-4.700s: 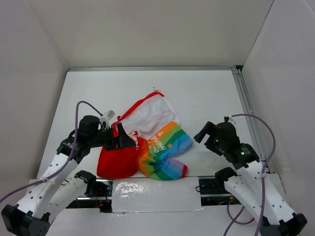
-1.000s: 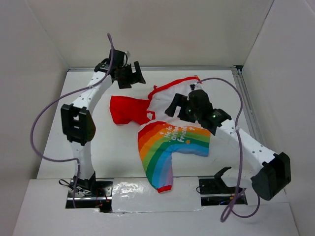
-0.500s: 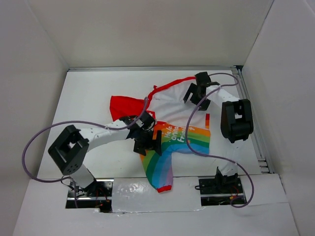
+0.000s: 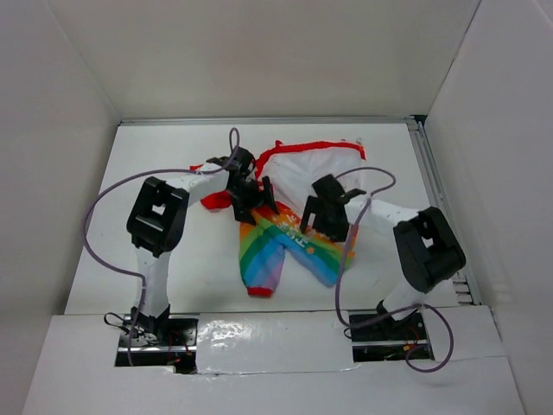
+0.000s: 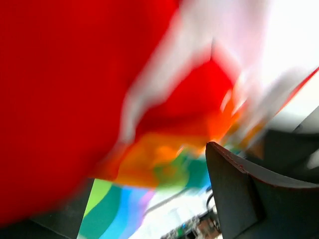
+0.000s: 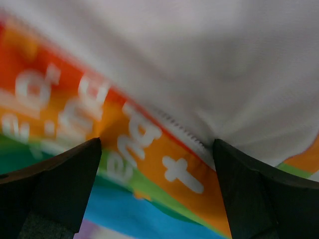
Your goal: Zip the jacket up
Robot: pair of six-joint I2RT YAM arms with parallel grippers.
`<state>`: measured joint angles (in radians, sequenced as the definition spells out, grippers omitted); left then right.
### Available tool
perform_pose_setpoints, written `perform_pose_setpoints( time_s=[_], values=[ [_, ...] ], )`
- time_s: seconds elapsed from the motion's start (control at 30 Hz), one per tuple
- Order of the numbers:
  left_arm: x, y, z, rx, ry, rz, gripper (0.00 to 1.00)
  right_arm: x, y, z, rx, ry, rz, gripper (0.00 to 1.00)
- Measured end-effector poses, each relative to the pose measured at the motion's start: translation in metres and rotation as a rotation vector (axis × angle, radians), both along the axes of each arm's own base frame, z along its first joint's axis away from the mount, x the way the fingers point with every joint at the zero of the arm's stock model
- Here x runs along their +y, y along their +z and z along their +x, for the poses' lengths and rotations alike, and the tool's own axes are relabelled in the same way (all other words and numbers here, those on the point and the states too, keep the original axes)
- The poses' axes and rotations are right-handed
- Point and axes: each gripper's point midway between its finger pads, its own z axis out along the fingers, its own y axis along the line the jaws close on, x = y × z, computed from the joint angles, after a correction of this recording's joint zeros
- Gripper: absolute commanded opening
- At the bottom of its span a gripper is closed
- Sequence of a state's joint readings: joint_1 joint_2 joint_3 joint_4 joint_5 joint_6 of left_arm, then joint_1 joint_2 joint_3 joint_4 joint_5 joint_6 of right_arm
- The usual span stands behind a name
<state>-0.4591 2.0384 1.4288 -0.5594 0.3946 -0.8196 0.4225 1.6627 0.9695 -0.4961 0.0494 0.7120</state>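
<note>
Top external: rumpled jacket [image 4: 275, 252] — rainbow-striped, white-panelled — left gripper [image 4: 255, 206], right gripper [image 4: 324, 223] both spread wide.

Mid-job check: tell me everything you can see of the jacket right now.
The jacket, small and of soft fabric, lies rumpled on the white table. One half is rainbow-striped with white lettering, its sleeve ending nearest the arms in a red cuff; the other half, farther back, is white with red trim. The red hood bunches at the left. Zip teeth show where white meets orange. The open left gripper hangs over it by the hood, the open right gripper over the zip; contact is unclear.
</note>
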Motion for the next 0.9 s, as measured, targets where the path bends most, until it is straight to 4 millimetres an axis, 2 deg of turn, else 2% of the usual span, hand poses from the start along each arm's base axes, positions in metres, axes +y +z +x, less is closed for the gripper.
perform_pose_setpoints(
  time_s=[0.07,0.17,0.23,0.27,0.33,0.43,0.5,0.57,0.6,0.67,0.7,0.73,0.8,0.83,0.9],
  values=[
    [0.008,0.003,0.039,-0.042,0.024,-0.010,0.99,0.033,0.001,-0.034,0.012,0.089,0.033,1.00],
    [0.013,0.008,0.099,-0.139,0.023,-0.014,0.99,0.096,0.005,-0.088,0.030,0.273,0.104,1.00],
    [0.013,0.011,0.136,-0.222,0.005,-0.008,0.99,0.125,0.009,-0.119,0.048,0.375,0.134,1.00],
    [0.012,0.012,0.148,-0.255,-0.007,-0.004,0.99,0.134,0.013,-0.128,0.052,0.403,0.139,1.00],
    [0.009,0.015,0.164,-0.308,-0.031,0.006,0.99,0.144,0.025,-0.129,0.037,0.419,0.146,1.00],
    [0.011,0.019,0.165,-0.342,-0.069,0.024,0.99,0.145,0.051,-0.104,-0.041,0.368,0.159,1.00],
    [0.016,0.026,0.164,-0.357,-0.080,0.030,0.99,0.133,0.074,-0.084,-0.107,0.310,0.181,1.00],
    [0.021,0.039,0.159,-0.374,-0.087,0.029,0.99,0.110,0.098,-0.063,-0.174,0.230,0.204,1.00],
    [0.026,0.049,0.155,-0.383,-0.086,0.027,0.99,0.097,0.110,-0.054,-0.207,0.189,0.213,1.00],
    [0.037,0.077,0.146,-0.428,-0.075,0.023,0.99,0.057,0.124,-0.033,-0.279,0.067,0.223,1.00],
    [0.041,0.087,0.140,-0.440,-0.074,0.022,0.99,0.032,0.126,-0.026,-0.301,-0.006,0.216,1.00],
    [0.050,0.109,0.129,-0.482,-0.068,0.022,0.99,0.002,0.123,-0.021,-0.313,-0.090,0.191,1.00],
    [0.060,0.136,0.106,-0.548,-0.058,0.019,0.99,-0.053,0.111,-0.016,-0.312,-0.250,0.133,1.00],
    [0.063,0.146,0.088,-0.571,-0.054,0.013,0.99,-0.076,0.101,-0.018,-0.298,-0.317,0.101,1.00],
    [0.066,0.153,0.050,-0.582,-0.052,-0.007,0.99,-0.113,0.080,-0.026,-0.247,-0.423,0.062,1.00]
  ],
)
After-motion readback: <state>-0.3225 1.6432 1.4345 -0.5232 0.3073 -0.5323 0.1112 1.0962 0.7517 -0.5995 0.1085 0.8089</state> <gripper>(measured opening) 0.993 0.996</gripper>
